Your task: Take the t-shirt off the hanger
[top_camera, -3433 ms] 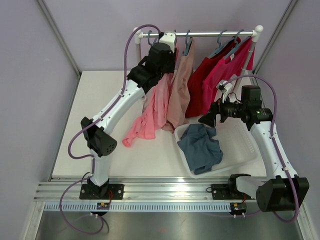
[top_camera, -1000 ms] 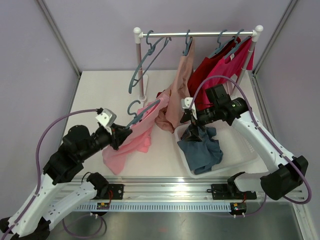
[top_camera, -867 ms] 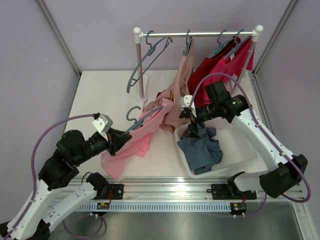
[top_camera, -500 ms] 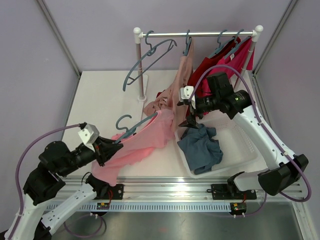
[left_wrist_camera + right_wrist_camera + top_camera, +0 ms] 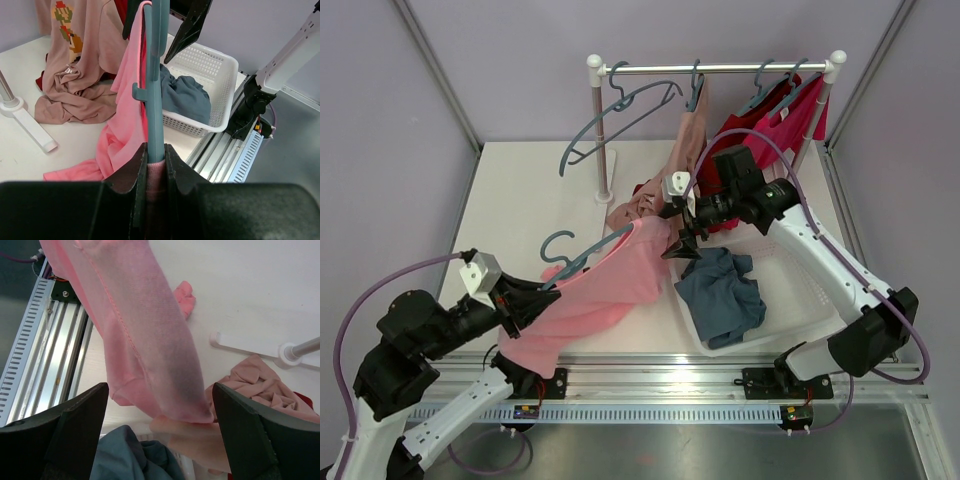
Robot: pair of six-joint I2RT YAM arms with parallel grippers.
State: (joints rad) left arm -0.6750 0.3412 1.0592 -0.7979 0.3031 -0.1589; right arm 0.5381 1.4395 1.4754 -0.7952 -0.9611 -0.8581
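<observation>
A pink t-shirt (image 5: 590, 300) hangs on a teal hanger (image 5: 582, 252) held low over the table's near left. My left gripper (image 5: 525, 300) is shut on the hanger's arm and the shirt's collar; in the left wrist view the hanger (image 5: 156, 85) runs up from between the jaws with the shirt (image 5: 127, 110) draped over it. My right gripper (image 5: 682, 243) is open at the shirt's far end. In the right wrist view the shirt's sleeve (image 5: 150, 345) hangs between the wide-apart fingers (image 5: 75, 425), not pinched.
A white basket (image 5: 790, 290) with a blue-grey garment (image 5: 720, 293) sits at right. A rail (image 5: 720, 68) carries an empty teal hanger (image 5: 615, 115), a tan shirt (image 5: 680, 150) and red shirts (image 5: 760, 130). The rail's white post foot (image 5: 607, 185) stands mid-table.
My left arm pulled the hanger with the pink shirt off the rail and down toward the near left. My right arm swung left from the basket to the shirt's far end.
</observation>
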